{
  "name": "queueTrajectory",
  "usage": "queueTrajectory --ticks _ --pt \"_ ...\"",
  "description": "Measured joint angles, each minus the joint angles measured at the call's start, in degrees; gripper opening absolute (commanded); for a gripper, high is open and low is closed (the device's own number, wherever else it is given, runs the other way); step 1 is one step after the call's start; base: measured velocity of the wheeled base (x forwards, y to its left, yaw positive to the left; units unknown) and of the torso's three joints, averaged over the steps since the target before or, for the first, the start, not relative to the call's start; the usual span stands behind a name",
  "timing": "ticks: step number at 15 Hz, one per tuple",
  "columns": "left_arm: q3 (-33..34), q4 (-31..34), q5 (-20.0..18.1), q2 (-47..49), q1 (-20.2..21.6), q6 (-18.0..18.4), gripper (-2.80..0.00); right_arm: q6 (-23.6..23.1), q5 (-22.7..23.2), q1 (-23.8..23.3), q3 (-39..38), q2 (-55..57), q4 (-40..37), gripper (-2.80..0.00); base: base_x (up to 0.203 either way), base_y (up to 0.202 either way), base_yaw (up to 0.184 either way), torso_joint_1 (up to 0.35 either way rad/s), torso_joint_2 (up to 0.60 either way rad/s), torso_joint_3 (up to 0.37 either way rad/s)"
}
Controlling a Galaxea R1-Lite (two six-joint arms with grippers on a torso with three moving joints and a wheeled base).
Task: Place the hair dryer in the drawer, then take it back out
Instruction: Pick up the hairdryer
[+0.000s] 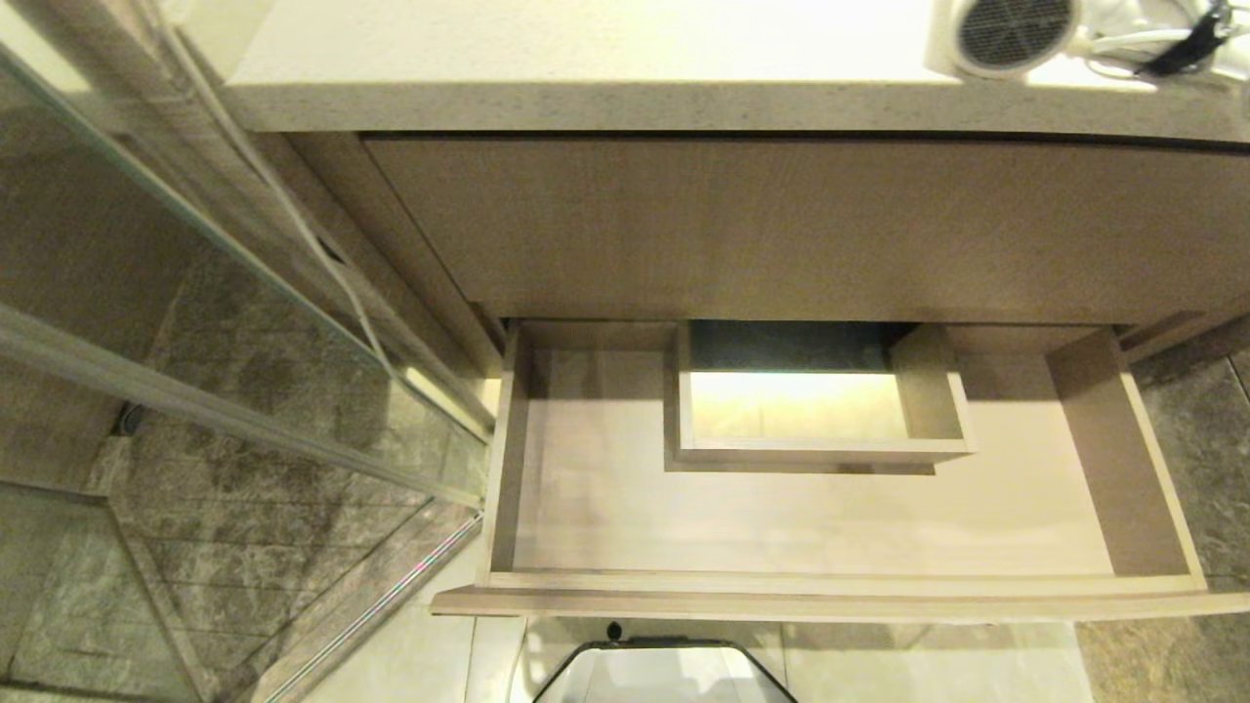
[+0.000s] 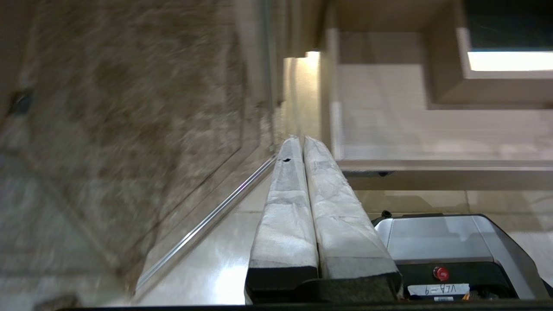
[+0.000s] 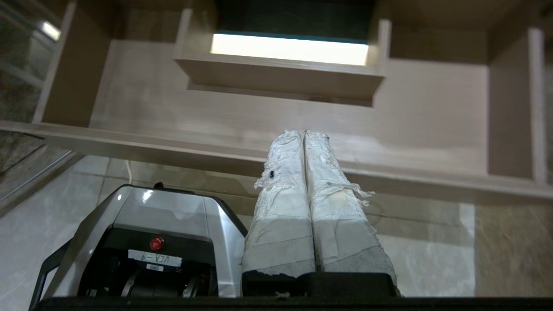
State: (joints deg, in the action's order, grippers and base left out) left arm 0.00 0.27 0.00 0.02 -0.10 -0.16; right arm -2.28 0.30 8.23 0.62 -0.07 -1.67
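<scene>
Both pincers closed, empty; hair dryer (image 1: 1016, 34) cut off above drawer (image 1: 811, 527).

A handwritten white label (image 3: 154, 258), seen upside down and apparently reading "VLA-9", is carried on the robot base (image 3: 129, 216), lower left of the frame.

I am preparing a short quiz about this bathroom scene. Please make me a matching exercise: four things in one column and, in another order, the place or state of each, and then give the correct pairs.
Things:
1. hair dryer
2. drawer
3. left gripper
4. walled cut-out

Places or states:
A. pulled open, nothing lying on its floor
B. on the countertop, grille end facing the camera
C. in the middle rear of the drawer floor
D. shut, holding nothing, over the tiled floor beside the drawer's left front corner

Pairs: 1-B, 2-A, 3-D, 4-C
</scene>
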Motion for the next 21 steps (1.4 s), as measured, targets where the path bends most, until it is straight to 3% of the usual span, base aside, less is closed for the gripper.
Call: queueTrajectory --ticks 8,21 --pt "0.00 0.00 0.00 0.00 0.00 0.02 -2.80 -0.06 -0.06 0.00 0.00 0.00 -0.06 -2.80 0.000 0.001 -0.012 0.021 -0.04 -0.017" --pt "0.00 -0.02 0.00 0.00 -0.01 0.00 -2.80 -0.03 -0.15 0.00 0.00 0.00 0.00 -2.80 0.000 0.000 0.000 0.260 -0.49 -0.232"
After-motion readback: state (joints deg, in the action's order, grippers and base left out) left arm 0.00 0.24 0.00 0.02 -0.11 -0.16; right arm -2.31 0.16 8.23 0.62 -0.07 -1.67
